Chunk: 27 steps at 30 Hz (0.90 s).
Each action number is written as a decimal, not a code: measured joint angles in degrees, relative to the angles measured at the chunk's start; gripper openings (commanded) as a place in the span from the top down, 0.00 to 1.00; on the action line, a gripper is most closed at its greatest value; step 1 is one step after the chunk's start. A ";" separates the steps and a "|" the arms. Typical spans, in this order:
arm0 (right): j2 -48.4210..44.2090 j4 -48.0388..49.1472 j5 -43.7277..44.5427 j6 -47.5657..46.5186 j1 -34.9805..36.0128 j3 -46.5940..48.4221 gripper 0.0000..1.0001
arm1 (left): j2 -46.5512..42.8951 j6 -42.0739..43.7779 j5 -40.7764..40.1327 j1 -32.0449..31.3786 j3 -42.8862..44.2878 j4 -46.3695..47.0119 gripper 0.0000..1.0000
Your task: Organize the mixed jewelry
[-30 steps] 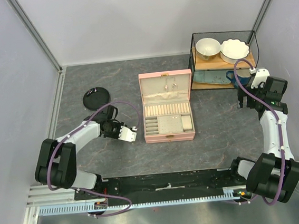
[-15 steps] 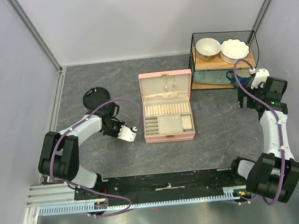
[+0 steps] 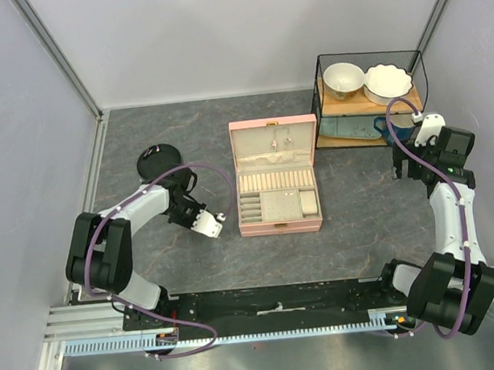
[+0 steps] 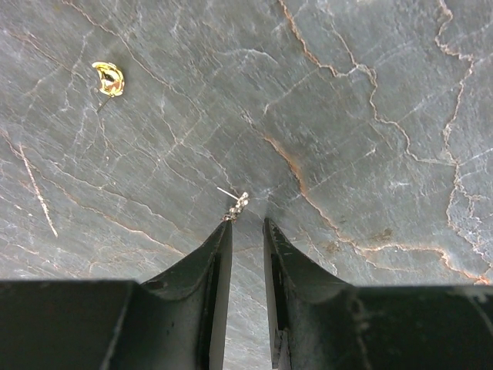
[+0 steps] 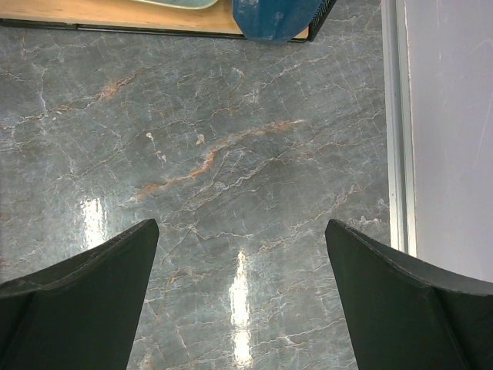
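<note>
Two pieces down on the grey veined table (image 4: 370, 116). A gold-brown piece (image 4: 108, 78), curled and shiny, lies flat at the upper left of the left wrist view. Well apart from it lies a pale silvery piece (image 4: 237, 204) with a thin pin poking out leftward, maybe beaded, too tiny to call.

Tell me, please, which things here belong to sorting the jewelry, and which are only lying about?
For the job:
- small pale silver stud
- small gold curved piece
- open pink rectangular jewelry box, probably the destination

Only lying about:
- black round dish
- black wire rack
- cream round bowl and white scalloped bowl in it
</note>
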 measured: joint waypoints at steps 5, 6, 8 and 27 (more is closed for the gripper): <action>0.00 0.00 0.00 0.02 0.00 0.00 0.02 | 0.87 -0.02 0.20 -0.42 1.05 -1.18 0.70; 0.00 0.00 0.02 0.00 0.00 0.00 0.02 | 0.98 -0.02 0.26 -0.52 1.20 -1.36 0.70; 0.00 0.00 0.02 0.00 0.00 0.00 0.02 | 1.11 -0.02 0.39 -0.70 1.36 -1.51 0.72; 0.00 0.00 0.22 0.00 0.00 0.00 0.02 | 1.11 -0.55 3.10 -0.74 1.38 -1.16 0.71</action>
